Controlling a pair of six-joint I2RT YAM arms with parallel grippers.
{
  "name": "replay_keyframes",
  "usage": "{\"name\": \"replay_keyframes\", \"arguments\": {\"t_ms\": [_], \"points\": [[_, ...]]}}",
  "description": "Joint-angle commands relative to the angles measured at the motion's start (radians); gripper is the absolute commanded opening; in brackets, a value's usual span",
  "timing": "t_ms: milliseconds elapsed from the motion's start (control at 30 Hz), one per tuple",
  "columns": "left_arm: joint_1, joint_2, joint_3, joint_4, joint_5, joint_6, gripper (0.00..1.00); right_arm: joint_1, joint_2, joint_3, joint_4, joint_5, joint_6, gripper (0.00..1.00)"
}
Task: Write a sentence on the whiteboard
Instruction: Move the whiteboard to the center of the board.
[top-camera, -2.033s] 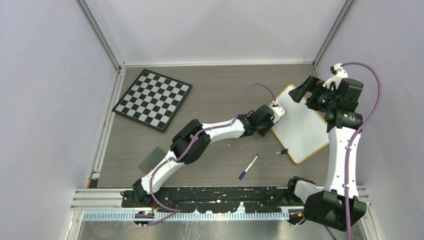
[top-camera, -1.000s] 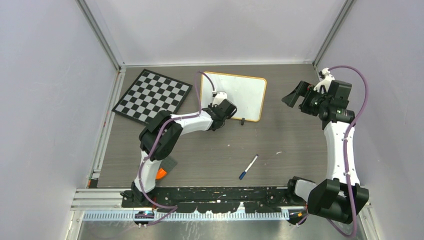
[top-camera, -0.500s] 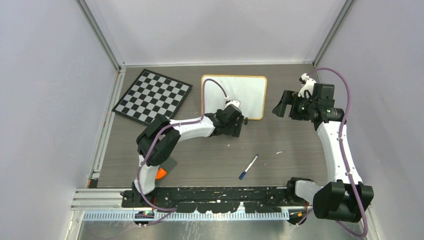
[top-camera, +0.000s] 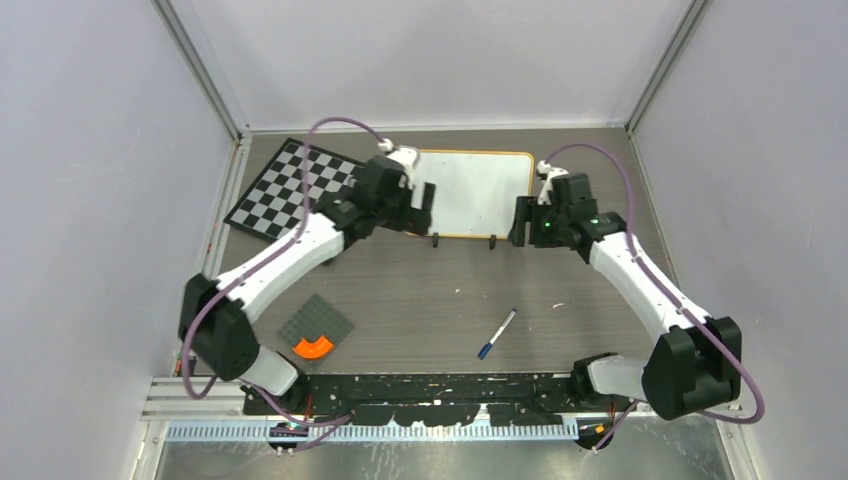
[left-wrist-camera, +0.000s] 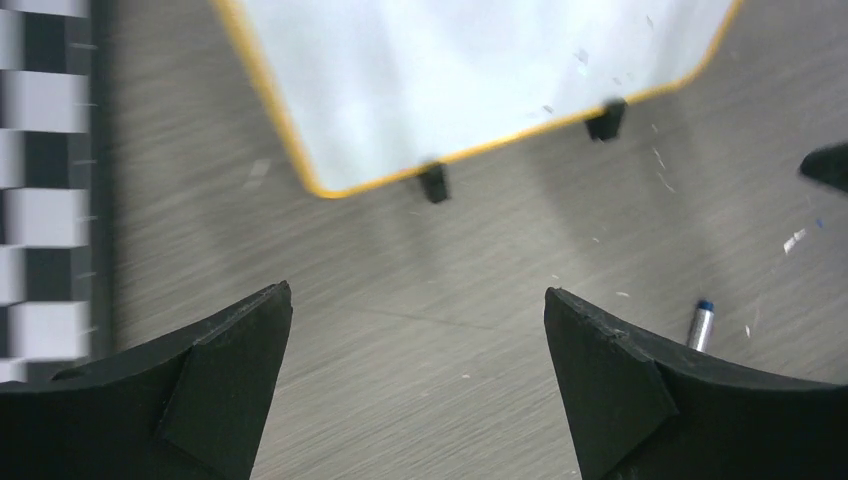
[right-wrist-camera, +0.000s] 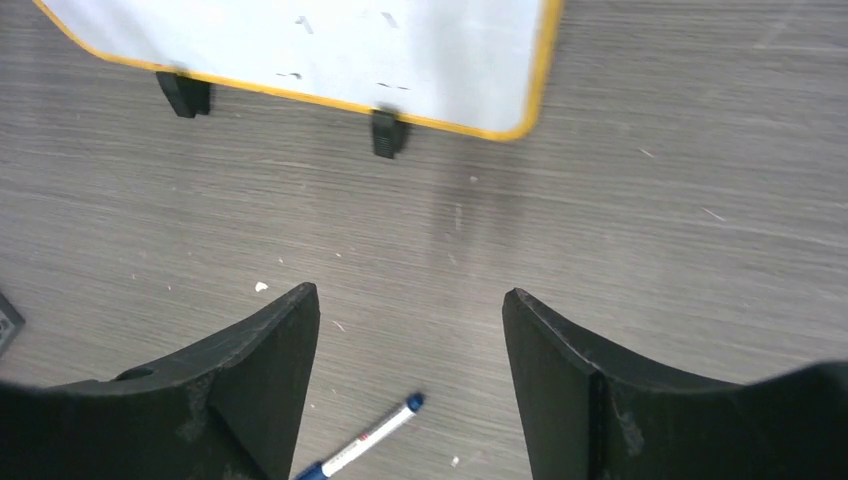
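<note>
Tabletop (top-camera: 430, 290) of grey wood-grain laminate fills the floor of the booth, with my two arms reaching out over it from the near edge. Largest on it is the black-and-white checkered chessboard (top-camera: 290, 190), lying flat and turned at an angle in the far left corner. Just to its right, at the far middle of the table, lies the whiteboard (top-camera: 480, 190), a small rectangular white panel in a yellow-orange frame with rounded corners, flat and square to the table, its surface bare apart from a few faint specks. My left pincer (top-camera: 420, 210) hangs at the board's near left corner; from its own camera the left pincer (left-wrist-camera: 415, 295) is spread wide with only bare table between the fingers, the board's corner ahead of them. My right pincer (top-camera: 522, 222) hangs just beside the near right corner, and its camera shows the right pincer (right-wrist-camera: 410, 295) also spread, pinching nothing, over bare table. Well nearer on the left lies a dark grey square studded plate (top-camera: 315, 325) with a small curved orange piece (top-camera: 314, 347) at its near edge. Near the middle lies a white marker (top-camera: 497, 334) with a blue cap, apart from everything. Two small black clip feet (top-camera: 435, 240) stick out from the board's near edge.
</note>
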Motion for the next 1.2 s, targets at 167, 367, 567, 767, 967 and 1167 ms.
{"name": "replay_keyframes", "arguments": {"t_ms": [167,367,567,767,967,1167], "points": [[0.352,-0.278,0.009,-0.084,-0.074,0.031,1.00,0.217,0.153,-0.069,0.314,0.321,0.166,0.66],[0.461,-0.347,-0.033,-0.097,-0.059,-0.014,1.00,0.278,0.278,-0.072,0.448,0.420,0.214,0.54],[0.492,-0.350,-0.018,-0.111,-0.056,-0.024,1.00,0.288,0.391,-0.033,0.473,0.466,0.227,0.49],[0.500,-0.344,-0.002,-0.125,-0.039,-0.043,1.00,0.288,0.458,-0.002,0.508,0.467,0.223,0.46],[0.513,-0.332,-0.008,-0.132,-0.023,-0.052,1.00,0.287,0.483,0.013,0.535,0.484,0.198,0.41],[0.523,-0.311,0.021,-0.146,-0.014,-0.065,1.00,0.287,0.506,0.034,0.484,0.452,0.174,0.19]]}}
